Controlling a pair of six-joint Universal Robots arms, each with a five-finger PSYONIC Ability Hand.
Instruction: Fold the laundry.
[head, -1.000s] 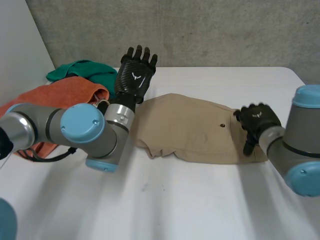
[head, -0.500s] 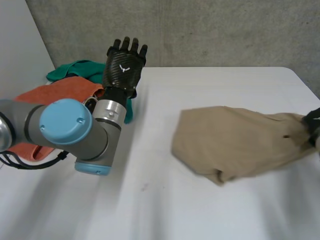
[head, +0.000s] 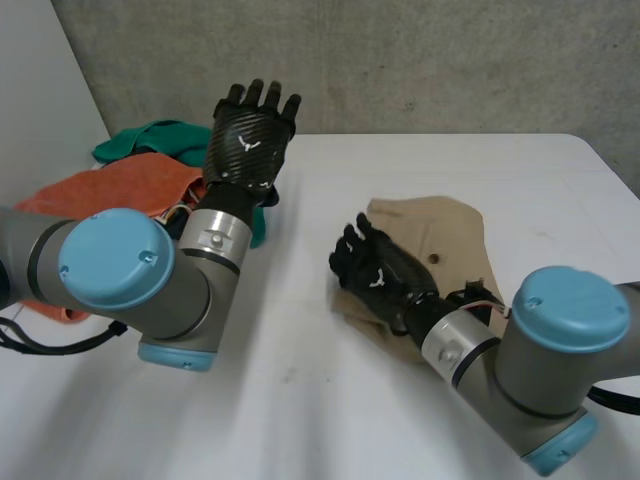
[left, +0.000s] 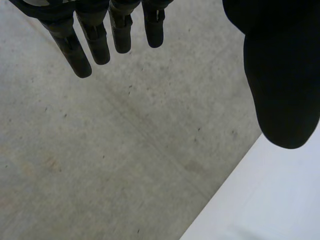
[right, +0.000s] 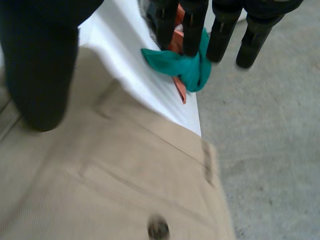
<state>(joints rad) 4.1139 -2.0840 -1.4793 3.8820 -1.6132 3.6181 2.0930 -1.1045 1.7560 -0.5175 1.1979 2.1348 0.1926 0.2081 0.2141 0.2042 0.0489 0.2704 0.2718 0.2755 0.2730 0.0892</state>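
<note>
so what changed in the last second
The tan cloth was dragged to the robot's right, then brought back, and now lies bunched narrower. The right hand, which gripped its right edge, now lies open over its left part. The left hand stays raised and open; orange cloth and green cloth unmoved.

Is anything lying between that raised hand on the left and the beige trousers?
Nothing visible does: only bare white table lies between the open left hand and the beige trousers. The right hand is over them, open.
</note>
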